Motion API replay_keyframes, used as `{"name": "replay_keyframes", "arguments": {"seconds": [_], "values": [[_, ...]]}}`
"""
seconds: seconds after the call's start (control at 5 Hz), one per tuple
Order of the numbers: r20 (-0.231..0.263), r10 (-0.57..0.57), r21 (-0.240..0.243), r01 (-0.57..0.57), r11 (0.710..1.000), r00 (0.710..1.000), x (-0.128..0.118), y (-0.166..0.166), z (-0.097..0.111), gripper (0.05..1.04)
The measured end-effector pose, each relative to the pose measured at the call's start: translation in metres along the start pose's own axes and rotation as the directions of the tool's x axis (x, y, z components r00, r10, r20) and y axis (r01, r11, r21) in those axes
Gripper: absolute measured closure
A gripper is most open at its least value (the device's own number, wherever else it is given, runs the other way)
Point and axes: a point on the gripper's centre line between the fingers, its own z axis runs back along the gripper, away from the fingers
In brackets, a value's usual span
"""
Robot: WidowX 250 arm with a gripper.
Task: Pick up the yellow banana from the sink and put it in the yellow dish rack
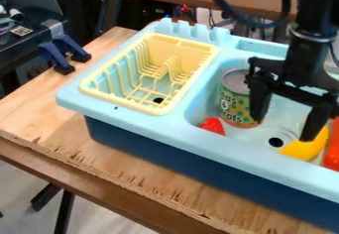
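While the arm (305,49) enters from the far right, the tool (283,129) is positioned over the right-hand basin (198,99) of a light-blue toy sink unit (126,110). The tool is set wide: its two black fingers point downward and stand well apart, one to the left and one to the right. Directly beside the left finger is an upright can (236,101) with a grey metal top and a green label patterned with orange spots; contact between finger and can cannot be confirmed from this angle. The can is located in the left part of the basin. A small red item (212,125) lies just beside the can on its near-left side, close to the basin wall. A round, dark drain hole (275,142) is located in the basin floor, to the right of the can and on its near side. To the right of the drain hole lies a smooth, curved yellow item (306,149), near the right finger. An orange-red item (332,146) lies farther right, next to the yellow item. The left section of the sink unit carries a pale-yellow dish rack (159,110) with upright prongs. The complete unit, dark blue along its lower near side, rests on a wooden desk (112,168) with a rough near edge. Two dark-blue clamps (54,57) are fitted at the desk's far-left edge.
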Motion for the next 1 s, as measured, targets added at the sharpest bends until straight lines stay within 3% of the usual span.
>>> {"name": "replay_keyframes", "arguments": {"seconds": [0.6, 0.8, 1.0], "values": [[0.137, -0.014, -0.094, 0.027, 0.995, 0.990, 0.021, -0.014, -0.001, 0.083], [0.137, -0.017, -0.095, 0.030, 0.995, 0.990, 0.023, -0.016, -0.006, 0.083], [0.106, -0.025, -0.075, 0.033, 0.997, 0.994, 0.027, -0.018, -0.022, 0.083]]}}
